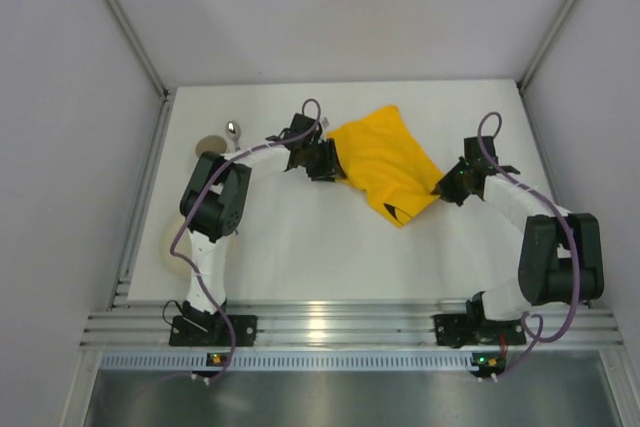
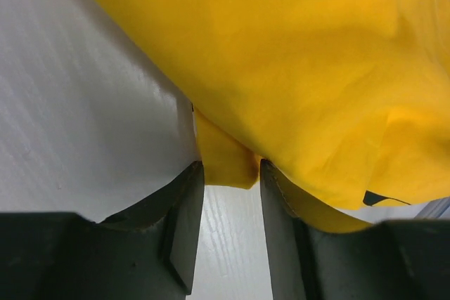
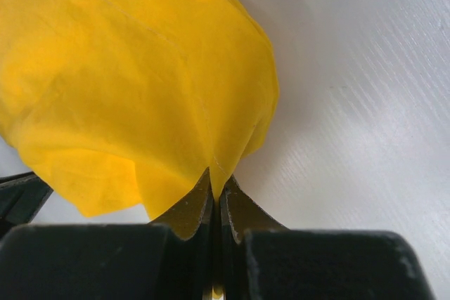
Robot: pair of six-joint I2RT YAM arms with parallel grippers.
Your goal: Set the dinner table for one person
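Note:
A yellow cloth mat [image 1: 385,159] lies crumpled and partly folded on the white dinner table [image 1: 300,257]. My left gripper [image 1: 333,165] is at the mat's left edge. In the left wrist view its jaws stand open [image 2: 232,173], with a corner of the mat [image 2: 225,156] hanging between the fingertips and the rest draped over the right finger [image 2: 281,223]. My right gripper [image 1: 441,188] is at the mat's right edge. In the right wrist view it is shut [image 3: 216,189] on a pinched fold of the mat [image 3: 140,82], lifting it a little.
A spoon [image 1: 232,130] and a round tan object [image 1: 209,145] lie at the far left, behind the left arm. A pale round thing [image 1: 168,245] shows beside the left arm's base. A ribbed aluminium rail [image 1: 350,327] runs along the near edge, and grey walls close in the sides.

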